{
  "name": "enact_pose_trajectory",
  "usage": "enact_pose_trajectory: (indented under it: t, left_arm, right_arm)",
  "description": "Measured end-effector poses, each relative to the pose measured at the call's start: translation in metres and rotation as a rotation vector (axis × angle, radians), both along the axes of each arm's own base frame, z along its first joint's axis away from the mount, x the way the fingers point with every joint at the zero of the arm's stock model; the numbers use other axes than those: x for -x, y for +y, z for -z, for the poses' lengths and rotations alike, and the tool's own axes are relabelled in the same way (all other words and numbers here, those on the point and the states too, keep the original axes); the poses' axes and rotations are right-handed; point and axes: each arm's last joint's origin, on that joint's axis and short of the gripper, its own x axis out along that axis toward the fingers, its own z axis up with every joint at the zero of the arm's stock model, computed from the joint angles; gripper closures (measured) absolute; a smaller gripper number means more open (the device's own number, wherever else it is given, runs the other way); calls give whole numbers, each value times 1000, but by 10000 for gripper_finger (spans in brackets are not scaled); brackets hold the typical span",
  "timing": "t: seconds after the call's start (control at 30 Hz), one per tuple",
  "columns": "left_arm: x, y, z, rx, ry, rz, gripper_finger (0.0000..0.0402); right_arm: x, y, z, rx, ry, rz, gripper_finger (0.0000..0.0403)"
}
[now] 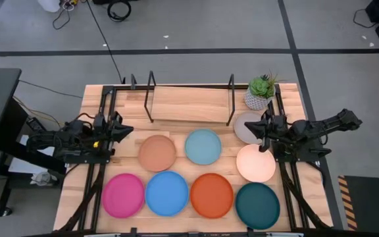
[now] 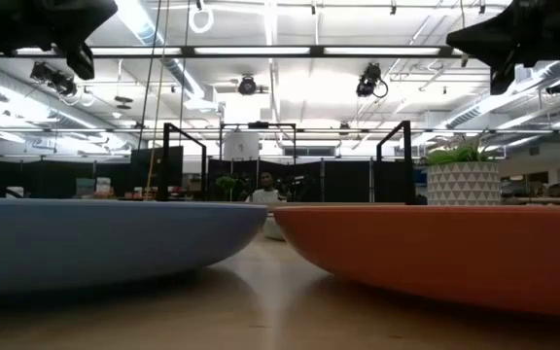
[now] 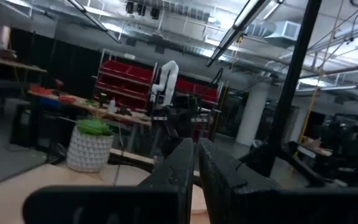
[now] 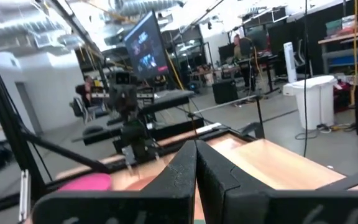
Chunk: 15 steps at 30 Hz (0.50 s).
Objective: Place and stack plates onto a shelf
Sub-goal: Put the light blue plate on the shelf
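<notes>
The slatted wooden table (image 1: 176,158) carried everything. At its far edge stood the shelf (image 1: 189,104), a pale board with thin black rods, and no plate lay on it. The two dark arms waited at the sides. The left gripper (image 1: 125,130) hung above the left edge of the table with its fingers (image 3: 188,171) pressed together and holding nothing. The right gripper (image 1: 260,125) hung at the right side over the grey plate (image 1: 245,125), its fingers (image 4: 194,168) also pressed together and empty.

The plates lay flat in front of the shelf. In the middle row were the tan plate (image 1: 157,153), the light blue plate (image 1: 202,146) and the cream-pink plate (image 1: 255,163). In the near row were the magenta plate (image 1: 123,195), the blue plate (image 1: 166,193), the orange plate (image 1: 211,195) and the dark teal plate (image 1: 257,205). A small potted plant (image 1: 261,91) stood just beside the right end of the shelf
</notes>
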Motion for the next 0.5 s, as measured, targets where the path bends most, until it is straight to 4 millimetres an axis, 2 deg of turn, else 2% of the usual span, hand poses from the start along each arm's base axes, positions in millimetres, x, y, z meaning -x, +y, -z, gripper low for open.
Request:
enact_pose_trajectory:
  t: [0.2,0.37,0.5]
  left_arm:
    - [-1,-3,1,-118,15,72,370]
    - [0,-4,-4,-259,-37,50,370]
    - [-4,-4,-6,-273,-44,54,370]
  right_arm:
    - [-7,0,-1,118,52,6,386]
    - [-17,0,-9,150,104,-26,386]
    - [-28,3,-13,179,175,-77,386]
